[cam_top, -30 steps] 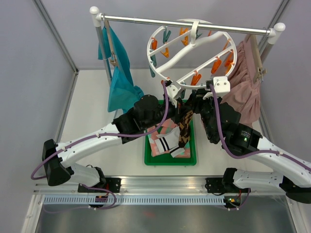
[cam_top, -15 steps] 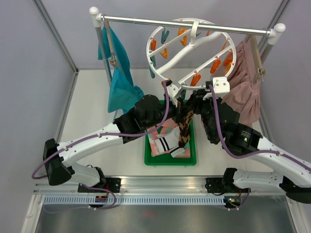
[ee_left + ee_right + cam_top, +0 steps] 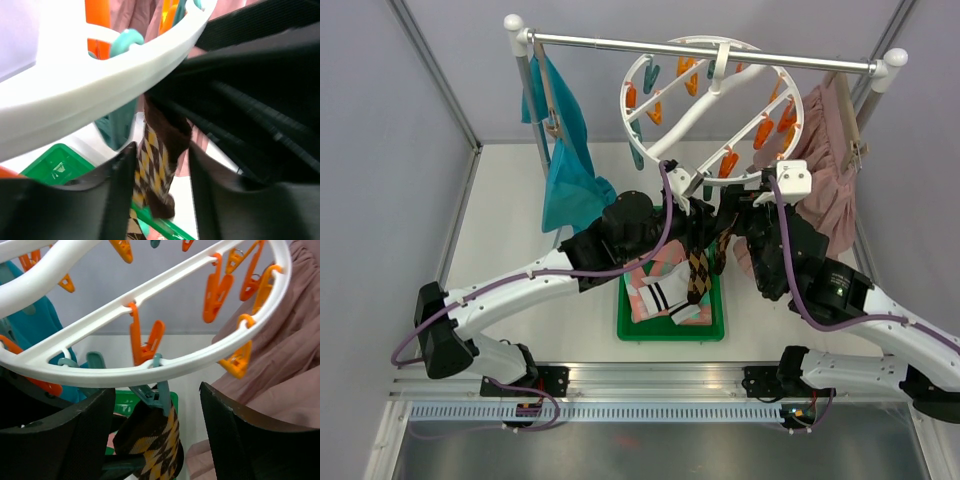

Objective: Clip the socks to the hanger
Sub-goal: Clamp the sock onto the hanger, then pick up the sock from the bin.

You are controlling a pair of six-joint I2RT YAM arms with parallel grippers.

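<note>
The hanger point(image 3: 705, 112), a round white ring with orange and teal clips, hangs tilted from the rail. A brown argyle sock point(image 3: 698, 268) dangles under its near rim, pinched by a teal clip point(image 3: 156, 392). My left gripper point(image 3: 692, 216) is open, and the argyle sock point(image 3: 161, 165) hangs between its fingers point(image 3: 117, 190), brushing the left one. My right gripper point(image 3: 738, 216) is open too, its fingers point(image 3: 240, 435) standing wide on either side of the clipped sock point(image 3: 155, 445). More socks lie below in the green tray point(image 3: 625, 330): a white one with black stripes point(image 3: 666, 296) and a pink one point(image 3: 667, 262).
A teal garment point(image 3: 570, 180) hangs at the left of the rail point(image 3: 620, 44) and a dusty-pink skirt point(image 3: 825, 175) at the right, close to my right arm. The hanger's rim point(image 3: 100, 85) passes just above the left fingers.
Both grippers have opened. The ring hangs about where it was, and the argyle sock now hangs from the teal clip alone. My right wrist has shifted slightly right.
</note>
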